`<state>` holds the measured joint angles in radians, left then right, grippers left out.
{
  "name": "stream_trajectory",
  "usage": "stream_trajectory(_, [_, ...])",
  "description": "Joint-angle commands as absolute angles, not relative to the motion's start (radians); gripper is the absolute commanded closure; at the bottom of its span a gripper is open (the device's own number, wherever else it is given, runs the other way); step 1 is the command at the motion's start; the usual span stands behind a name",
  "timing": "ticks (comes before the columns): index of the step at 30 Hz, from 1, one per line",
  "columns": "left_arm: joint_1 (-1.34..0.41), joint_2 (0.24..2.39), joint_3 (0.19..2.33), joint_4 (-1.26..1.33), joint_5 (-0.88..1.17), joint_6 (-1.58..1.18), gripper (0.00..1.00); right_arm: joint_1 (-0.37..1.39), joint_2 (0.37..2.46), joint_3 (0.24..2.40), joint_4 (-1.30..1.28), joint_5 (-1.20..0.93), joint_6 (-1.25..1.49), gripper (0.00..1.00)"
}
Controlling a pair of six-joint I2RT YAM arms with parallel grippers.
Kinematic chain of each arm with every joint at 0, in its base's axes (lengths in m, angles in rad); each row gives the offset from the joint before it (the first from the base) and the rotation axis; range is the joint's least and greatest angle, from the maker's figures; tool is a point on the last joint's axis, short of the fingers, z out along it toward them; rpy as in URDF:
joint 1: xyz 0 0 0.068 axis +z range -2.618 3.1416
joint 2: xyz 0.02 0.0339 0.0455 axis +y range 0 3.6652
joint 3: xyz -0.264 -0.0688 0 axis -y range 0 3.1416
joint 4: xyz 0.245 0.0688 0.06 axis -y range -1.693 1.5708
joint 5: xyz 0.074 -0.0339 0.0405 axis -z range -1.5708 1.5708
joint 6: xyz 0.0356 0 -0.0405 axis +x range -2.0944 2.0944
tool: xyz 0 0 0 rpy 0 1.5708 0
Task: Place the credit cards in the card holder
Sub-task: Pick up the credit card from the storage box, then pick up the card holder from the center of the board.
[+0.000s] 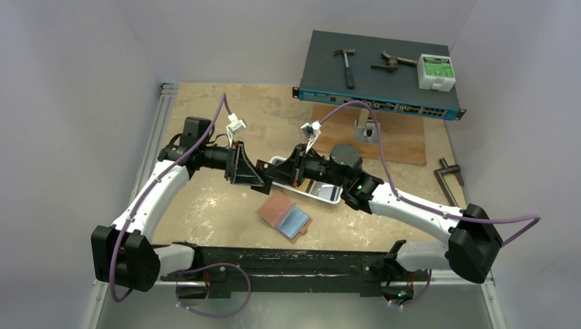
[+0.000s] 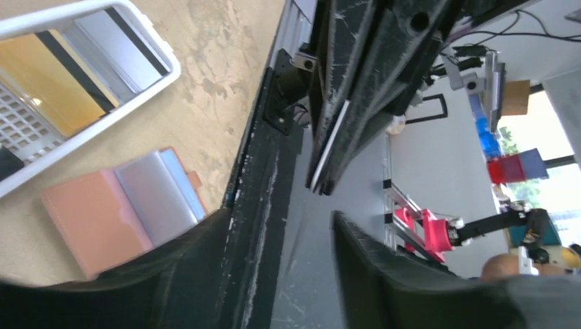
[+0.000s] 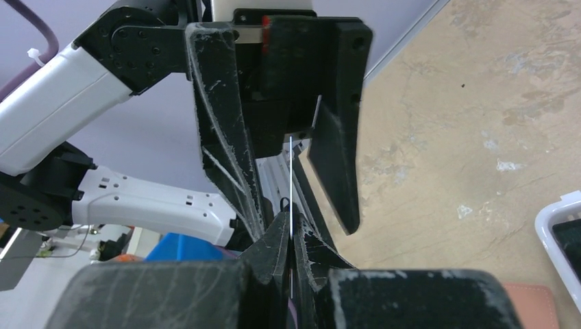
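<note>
1. Plywood counter [image 1: 219, 212], worn and blotched, with lilac-grey walls [image 1: 68, 103] around it. A network switch [image 1: 377, 75] sits at the far right corner.
2. Both arms reach in from the near edge and meet above mid-counter, over the white tray [image 2: 166, 65].
3. Right gripper [image 3: 291, 233]: jaws pressed together on the held card [image 2: 329, 145]. It shows edge-on in both wrist views, as a thin pale line. Face colour: cannot tell.
4. Left gripper [image 2: 279, 216]: jaws spread, one on each side of that card's free end. No contact that I can see.
5. Card holder [image 1: 277, 209]: lies open and flat toward the near edge, about midway along it and just nearer than the tray. A pale blue-grey card [image 1: 297, 221] already sits in it; whether a second lies under it, I cannot tell.
6. The tray holds an orange-yellow card [image 2: 48, 79] and a grey card [image 2: 120, 41].
7. Judgement: the step in hand looks like a mid-air handover, left to right, probably for a better grip.
8. Next move calls for the left jaws to back away from the card while the right ones keep hold. The card then goes down to the holder, leading edge lined up with the pocket mouth.
9. Hidden or unclear:
   - From above, the grippers cover the held card and much of the tray.
   - The tray is cut off in the left wrist view, so there is no full card count.
   - The pocket mouth cannot be made out.
</note>
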<state>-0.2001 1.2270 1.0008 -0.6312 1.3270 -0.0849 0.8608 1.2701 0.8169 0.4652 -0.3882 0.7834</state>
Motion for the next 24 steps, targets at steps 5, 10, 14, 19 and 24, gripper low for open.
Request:
stream_trajectory(5, [-0.238,1.212,1.027,-0.684,1.088,-0.026,0.20,0.864,1.121,0.828,0.166,-0.245,0.725,1.00])
stream_trajectory(10, [-0.409,1.167,0.981,-0.674,0.887,0.010,0.12,0.850,0.969,0.764,-0.166,-0.068,0.734,1.00])
stream_trajectory(14, [-0.557,1.214,0.985,-0.664,0.656,0.037,0.11,0.848,0.818,0.703,-0.349,0.019,0.806,1.00])
stream_trajectory(19, [-0.737,1.302,1.014,-0.683,0.356,0.059,0.08,0.848,0.681,0.656,-0.494,0.056,0.874,1.00])
stream_trajectory(24, [-0.883,1.355,1.033,-0.647,0.197,0.064,0.04,0.848,0.595,0.604,-0.523,0.058,0.920,1.00])
